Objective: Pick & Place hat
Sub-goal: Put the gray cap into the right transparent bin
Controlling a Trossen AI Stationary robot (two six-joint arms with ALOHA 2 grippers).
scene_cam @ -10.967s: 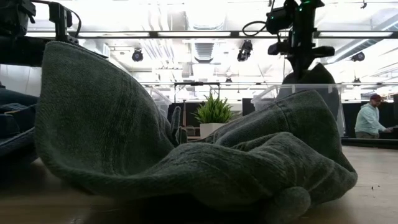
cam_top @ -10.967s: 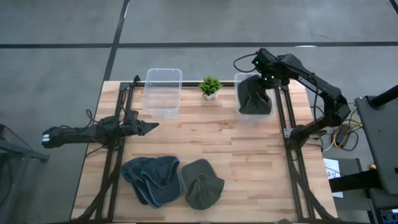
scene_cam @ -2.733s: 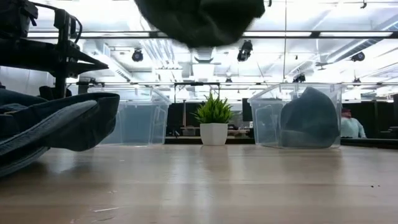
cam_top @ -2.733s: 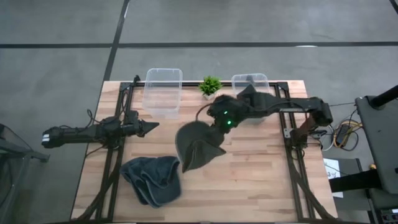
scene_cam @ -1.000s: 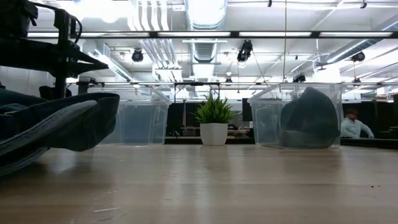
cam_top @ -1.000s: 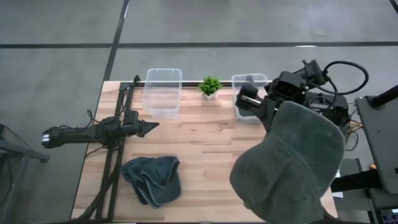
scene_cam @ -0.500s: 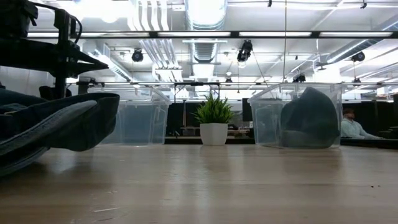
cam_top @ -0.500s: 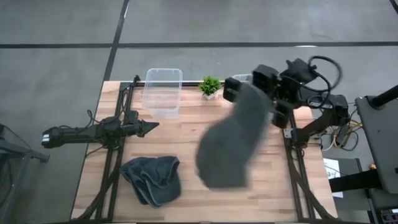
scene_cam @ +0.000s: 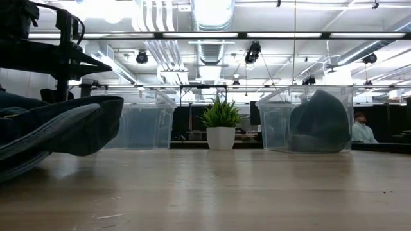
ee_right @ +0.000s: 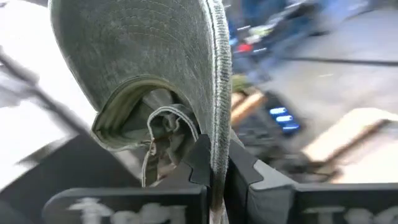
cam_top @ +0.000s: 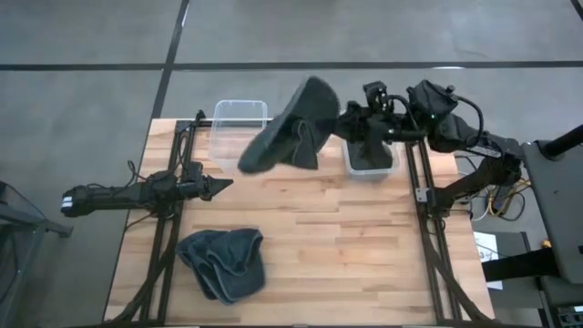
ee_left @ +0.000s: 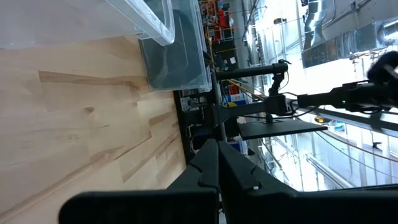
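Hat brim sits pinched between the right gripper's [ee_right: 211, 168] closed fingers; the olive cap [cam_top: 290, 138] swings high above the table's [cam_top: 364, 255] far edge, between the empty clear bin [cam_top: 239, 135] and the bin [cam_top: 369, 150] already holding a dark hat [scene_cam: 319, 122]. The left gripper [cam_top: 217, 185], fingers closed on nothing, waits low at the table's left side, near the blue-grey hats [cam_top: 223, 262].

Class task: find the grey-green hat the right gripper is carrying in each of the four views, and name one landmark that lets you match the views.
High view: hat, airborne between the bins.
Low view: not visible.
Left wrist view: not visible.
Right wrist view: hat, at left and centre, pinched.
Shared landmark: right-hand clear bin.
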